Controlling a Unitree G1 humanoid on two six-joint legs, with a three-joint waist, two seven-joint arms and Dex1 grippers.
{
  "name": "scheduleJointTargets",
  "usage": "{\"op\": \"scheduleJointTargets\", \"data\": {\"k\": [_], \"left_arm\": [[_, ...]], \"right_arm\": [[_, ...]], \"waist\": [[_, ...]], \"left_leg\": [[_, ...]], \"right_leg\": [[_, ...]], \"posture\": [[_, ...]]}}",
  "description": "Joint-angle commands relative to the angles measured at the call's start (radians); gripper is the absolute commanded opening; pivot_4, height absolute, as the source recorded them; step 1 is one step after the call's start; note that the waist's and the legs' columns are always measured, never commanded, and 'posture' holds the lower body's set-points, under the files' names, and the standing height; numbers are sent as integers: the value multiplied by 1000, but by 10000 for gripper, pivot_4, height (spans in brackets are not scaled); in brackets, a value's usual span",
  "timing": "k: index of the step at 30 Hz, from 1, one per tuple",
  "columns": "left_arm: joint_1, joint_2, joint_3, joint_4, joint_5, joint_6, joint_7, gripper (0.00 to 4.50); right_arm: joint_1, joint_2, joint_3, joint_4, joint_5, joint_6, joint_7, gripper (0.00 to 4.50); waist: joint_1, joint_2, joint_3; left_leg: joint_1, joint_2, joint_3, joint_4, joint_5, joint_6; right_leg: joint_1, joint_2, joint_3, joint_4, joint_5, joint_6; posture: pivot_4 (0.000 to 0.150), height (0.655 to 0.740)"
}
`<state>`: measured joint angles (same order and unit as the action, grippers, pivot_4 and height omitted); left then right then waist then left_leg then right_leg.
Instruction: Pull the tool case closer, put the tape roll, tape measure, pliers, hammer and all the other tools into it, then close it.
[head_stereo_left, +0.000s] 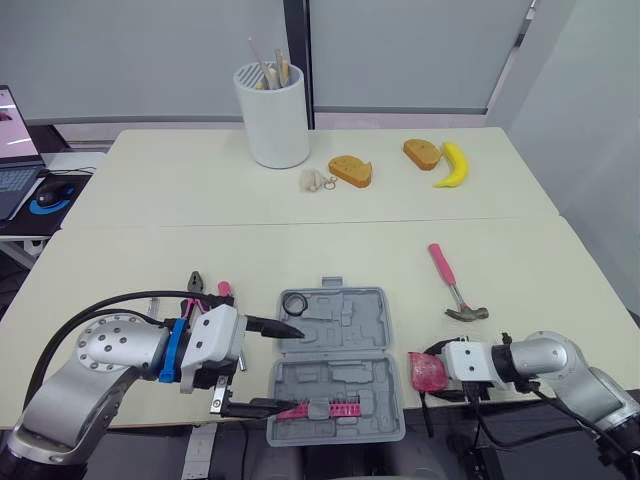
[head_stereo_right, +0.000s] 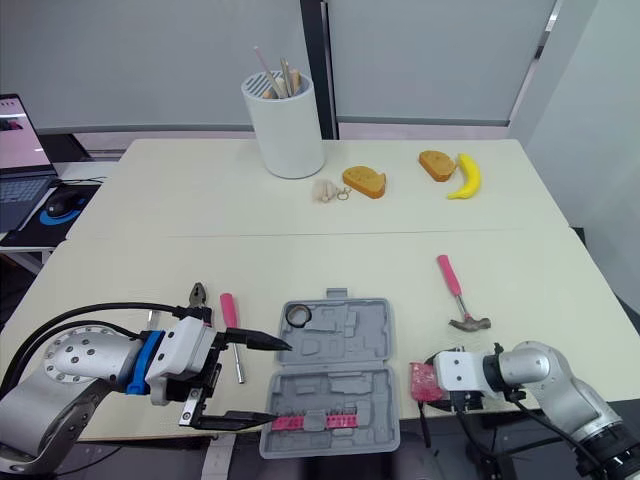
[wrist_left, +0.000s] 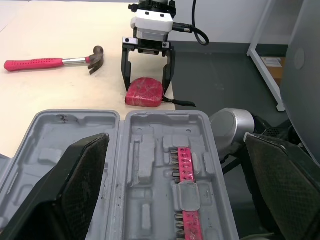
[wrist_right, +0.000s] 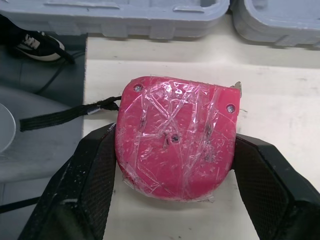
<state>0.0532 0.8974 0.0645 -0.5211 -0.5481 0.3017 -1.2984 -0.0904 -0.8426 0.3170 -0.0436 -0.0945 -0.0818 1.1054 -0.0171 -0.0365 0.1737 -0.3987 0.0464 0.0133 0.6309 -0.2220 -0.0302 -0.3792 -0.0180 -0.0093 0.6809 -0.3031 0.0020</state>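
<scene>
At front edge of table (head_stereo_left: 150, 270), centre: tool case (head_stereo_left: 340, 378) lies open flat, both grey halves facing up, handle on far side.
Tape roll (head_stereo_left: 295, 302): black ring, already in case, far-L corner of far half.
Bit strip (head_stereo_left: 327, 410): pink, seated in near half of case along its near edge.
Tape measure (wrist_right: 175, 137): pink, wrapped in clear tape, resting on table just R of case, right at front edge; black strap trails off the edge.
R gripper (head_stereo_left: 428, 375): clamped on tape measure, one black finger pressed to each side.
L gripper (head_stereo_left: 296, 371): spread wide, nothing btw fingers; sits at case's L side, one tip over far half, other by near half's L end, close to bit strip.
Hammer (head_stereo_left: 455, 285): pink handle, flat on table R of case, beyond R gripper, head end toward robot.
Pliers (head_stereo_left: 195, 284): on table L of case, partly hidden behind L arm.
Screwdriver (head_stereo_right: 232, 335): pink handle, just beside pliers, btw them and case.
Far half of table: white cup (head_stereo_left: 272, 115) w/ sticks, two bread pieces (head_stereo_left: 350, 171) (head_stereo_left: 422, 153), banana (head_stereo_left: 452, 165); all well apart from tools.
</scene>
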Motion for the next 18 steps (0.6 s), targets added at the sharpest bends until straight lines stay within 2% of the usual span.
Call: {"op": "scheduleJointTargets", "data": {"k": [1,5,9,13,18], "left_arm": [[-17,-10,-6,8,8,-19,16,45000],[-30,-12,15,40,12,-4,48,45000],[-38,-8,36,83,25,1,82,45000],[-53,-3,25,113,63,0,118,45000],[-78,-15,3,160,122,-27,148,45000]], "right_arm": [[-14,-34,-52,-72,10,36,-3,31323],[-66,-96,-72,-215,31,179,71,31323],[-255,-87,-25,-293,30,385,146,31323],[-444,-19,70,-266,-6,515,191,31323],[-625,92,200,-117,-74,523,222,31323]], "waist": [[1,0,0],[1,1,1],[-8,2,1],[-8,2,1],[-8,2,1]], "left_leg": [[0,0,0,0,0,0],[0,0,0,0,0,0],[1,1,-1,0,0,0],[0,1,-2,0,0,0],[-2,0,-1,0,0,0]], "right_leg": [[0,0,0,0,0,0],[0,0,0,0,0,0],[0,0,0,1,0,0],[0,1,-2,1,0,-1],[-2,0,-1,1,0,-2]], "posture": [[1500,7400],[1500,7400],[1500,7400],[1500,7400],[1500,7400]]}}
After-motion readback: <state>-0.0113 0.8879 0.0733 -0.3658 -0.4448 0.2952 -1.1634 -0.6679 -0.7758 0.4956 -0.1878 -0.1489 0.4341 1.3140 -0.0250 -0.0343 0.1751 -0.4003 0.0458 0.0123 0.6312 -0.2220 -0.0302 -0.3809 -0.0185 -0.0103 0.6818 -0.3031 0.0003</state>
